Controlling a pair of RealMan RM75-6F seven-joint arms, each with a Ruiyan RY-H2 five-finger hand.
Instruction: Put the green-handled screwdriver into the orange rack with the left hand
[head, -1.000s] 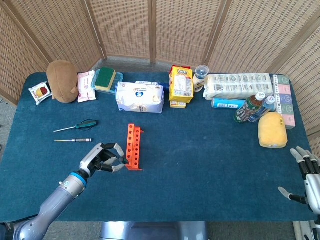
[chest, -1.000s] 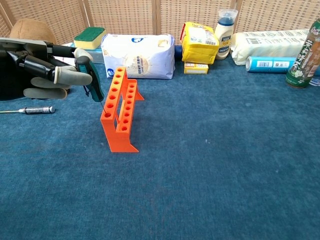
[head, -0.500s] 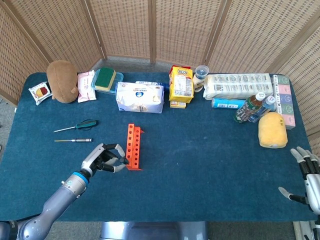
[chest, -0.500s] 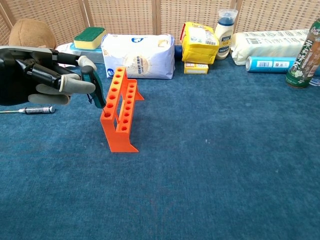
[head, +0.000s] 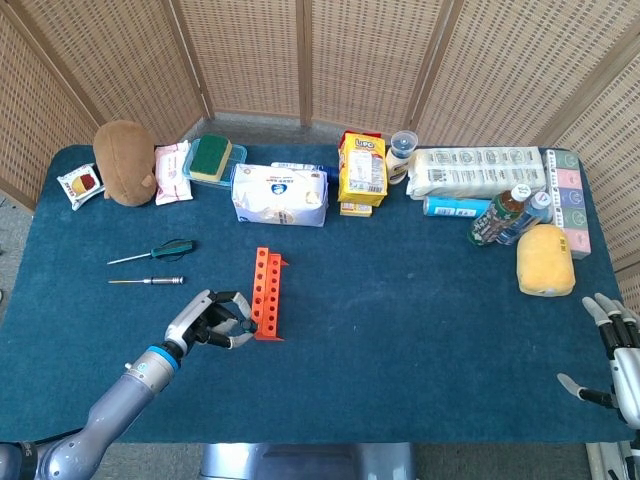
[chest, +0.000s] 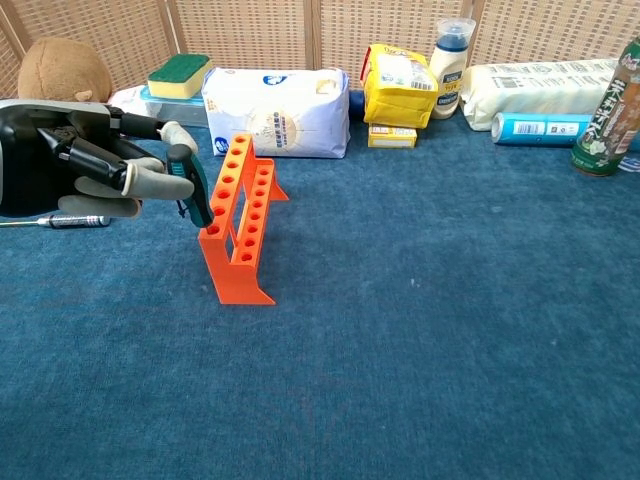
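Note:
The orange rack stands in the middle-left of the blue table, its rows of holes facing up. My left hand is close against its left side and pinches a green-handled screwdriver between thumb and fingers. The tool is tilted, with the handle's lower end right at the rack's frontmost hole. Its shaft is hidden there. In the head view the held tool's handle end shows between the fingertips. My right hand hovers open above the table's right front edge, holding nothing.
Another green-handled screwdriver and a dark-handled one lie left of the rack. Along the back stand a plush toy, a sponge, a white bag, a yellow box, bottles and packs.
My left hand has moved slightly toward the rack and lowered the screwdriver. Its bare shaft, visible above the front hole before, has dropped out of sight. The right hand has not moved.

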